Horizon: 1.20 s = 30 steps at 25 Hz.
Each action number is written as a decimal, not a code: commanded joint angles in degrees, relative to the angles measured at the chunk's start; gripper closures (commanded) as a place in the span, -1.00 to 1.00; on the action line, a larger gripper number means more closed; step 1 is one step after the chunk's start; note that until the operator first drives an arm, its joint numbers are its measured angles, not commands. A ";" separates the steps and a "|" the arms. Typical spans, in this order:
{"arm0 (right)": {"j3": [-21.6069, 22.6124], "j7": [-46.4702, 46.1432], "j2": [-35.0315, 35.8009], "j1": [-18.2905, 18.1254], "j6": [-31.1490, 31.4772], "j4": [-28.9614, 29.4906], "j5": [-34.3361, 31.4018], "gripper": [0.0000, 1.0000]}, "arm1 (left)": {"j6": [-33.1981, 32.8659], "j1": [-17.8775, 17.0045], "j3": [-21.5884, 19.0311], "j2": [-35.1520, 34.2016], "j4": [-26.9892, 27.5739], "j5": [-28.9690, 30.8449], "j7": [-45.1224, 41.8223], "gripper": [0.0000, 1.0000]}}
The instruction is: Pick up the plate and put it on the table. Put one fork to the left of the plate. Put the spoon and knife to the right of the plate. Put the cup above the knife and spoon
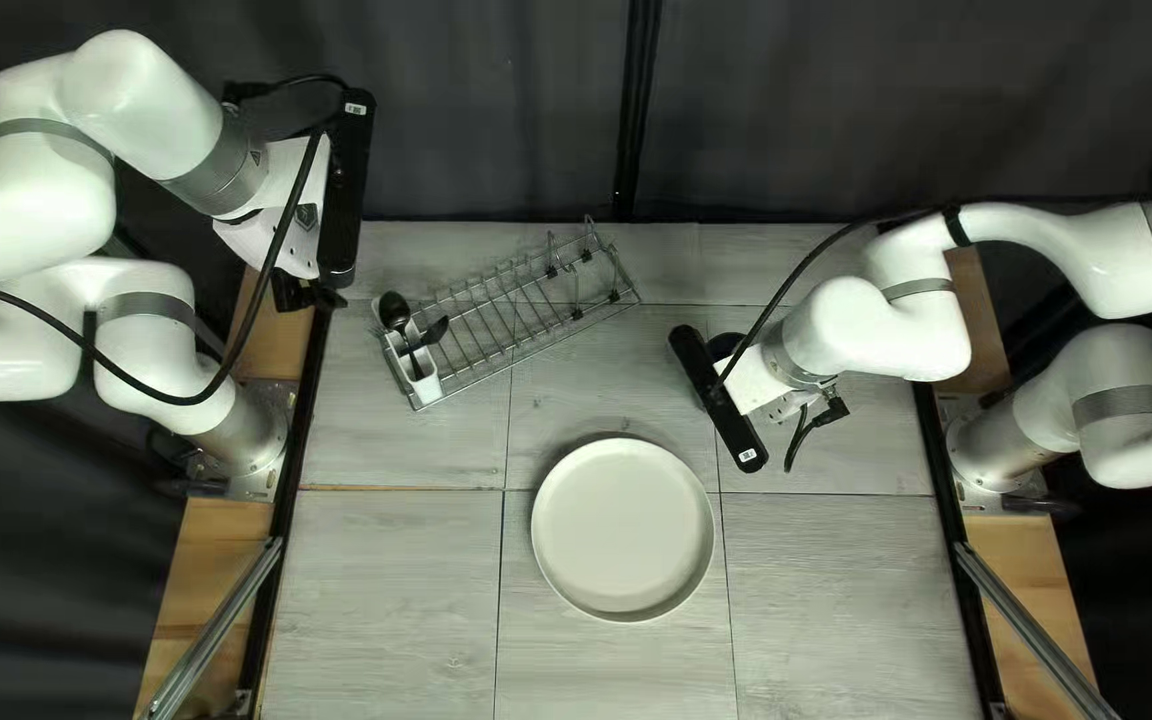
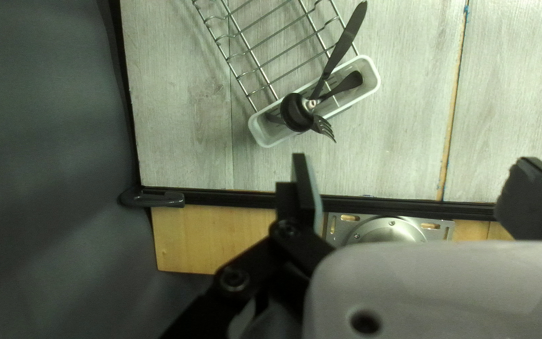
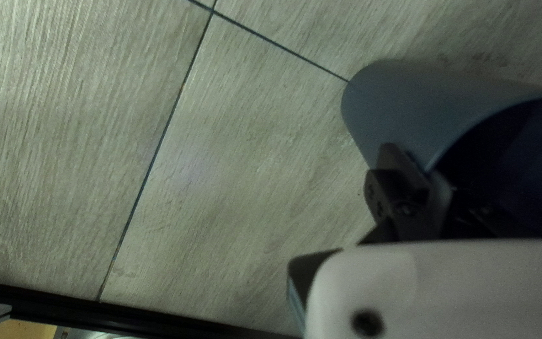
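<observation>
My left gripper (image 1: 307, 291) hangs near the table's left far corner; in the left wrist view the left gripper (image 2: 418, 194) stands open and empty. Ahead of it are a black spoon (image 2: 296, 113), fork (image 2: 324, 129) and knife (image 2: 345, 45), crossing over a white cutlery holder (image 2: 261, 135). My right gripper (image 1: 740, 400) is above the table right of the rack, its fingers hidden from above. In the right wrist view the right gripper (image 3: 433, 191) is shut on the wall of a blue-grey cup (image 3: 403, 113). The plate (image 1: 623, 530) lies flat at the near middle of the table.
A wire dish rack (image 1: 536, 300) stands slanted at the back left, with the holder at its left end. Dark rails (image 1: 296, 440) edge the table's sides. The plate is nearer the camera than my right gripper.
</observation>
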 commanded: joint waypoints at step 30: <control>1.24 5.04 -25.55 -1.52 27.99 4.87 1.66 -1.00 | 0.00 0.00 0.00 0.00 0.00 0.00 0.00 -1.00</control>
